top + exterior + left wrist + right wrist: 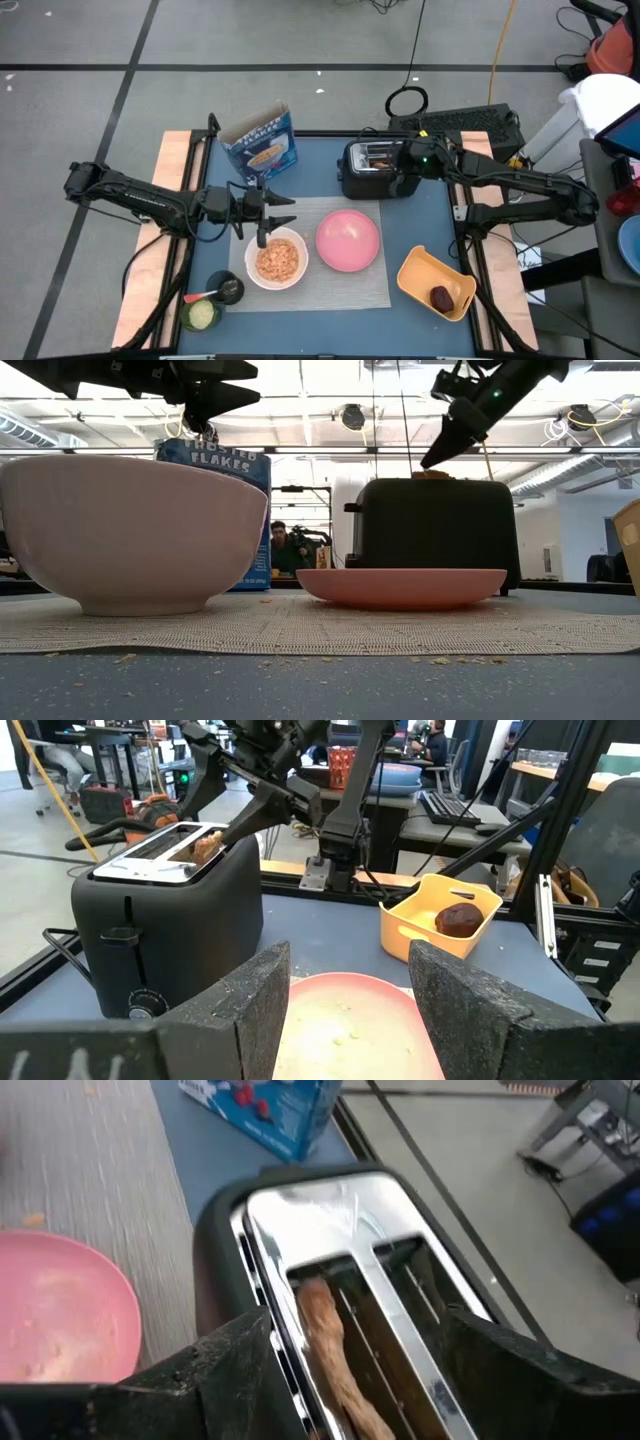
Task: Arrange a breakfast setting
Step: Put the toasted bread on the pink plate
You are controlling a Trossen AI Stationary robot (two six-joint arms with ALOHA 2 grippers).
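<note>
Toast slice (335, 1365), brown and thin, is standing upright in the black toaster's (375, 168) slot, behind the pink plate (347, 240). Right gripper (350, 1370) is hanging over it, fingers spread wide, holding nothing; lifting the toast seems the step, needing a straight descent. Left gripper (268, 212), also spread and empty, is hovering above the cereal-filled bowl (277, 259).

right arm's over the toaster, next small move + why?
Probably lower the right end effector straight down so its open fingers straddle the toast slice, then close. The toast still stands in the toaster slot, the end effector hangs above it holding nothing, and the pink plate on the mat is bare. The left end effector waits above the cereal bowl.
</note>
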